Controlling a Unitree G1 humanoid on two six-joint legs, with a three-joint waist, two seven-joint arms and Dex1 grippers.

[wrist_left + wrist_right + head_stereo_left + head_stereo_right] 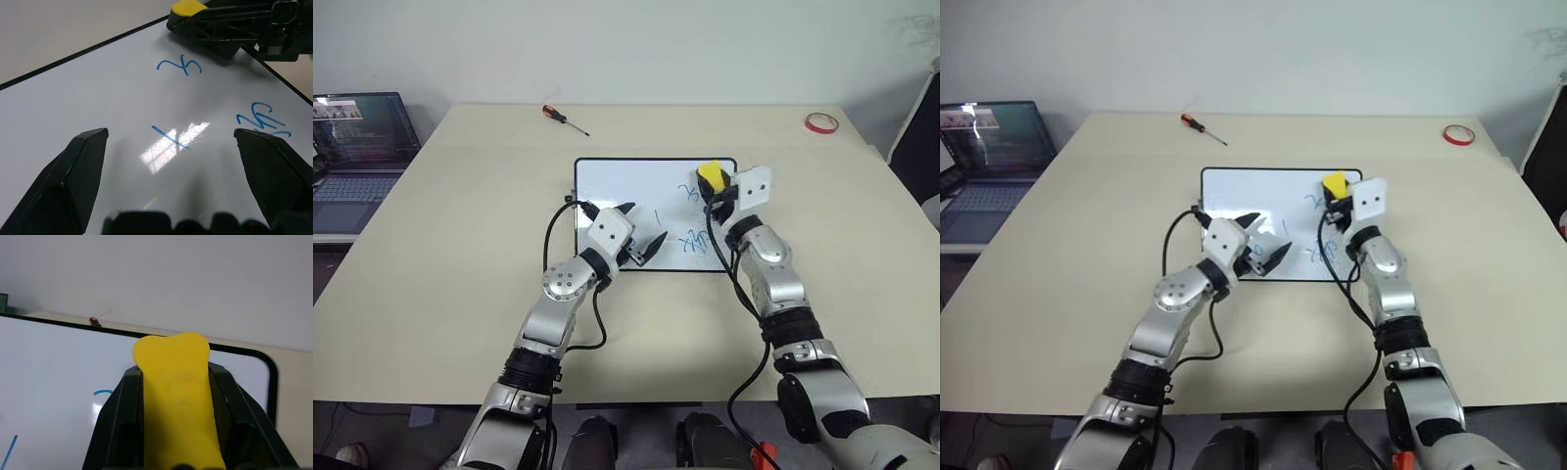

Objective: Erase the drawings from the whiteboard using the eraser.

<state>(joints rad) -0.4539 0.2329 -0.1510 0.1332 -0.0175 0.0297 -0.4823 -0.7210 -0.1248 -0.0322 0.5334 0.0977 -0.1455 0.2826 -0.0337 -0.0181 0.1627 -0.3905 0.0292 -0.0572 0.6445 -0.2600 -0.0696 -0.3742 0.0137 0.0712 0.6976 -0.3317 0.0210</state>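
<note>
The whiteboard (122, 93) is glossy and smooth, mirroring ceiling light, with a thin black frame. The drawings (180, 65) are thin blue marker ink. The eraser (176, 396) looks like matt yellow plastic. The table (460, 225) is matt beige. The screwdriver (565, 118) has a metal shaft.
</note>
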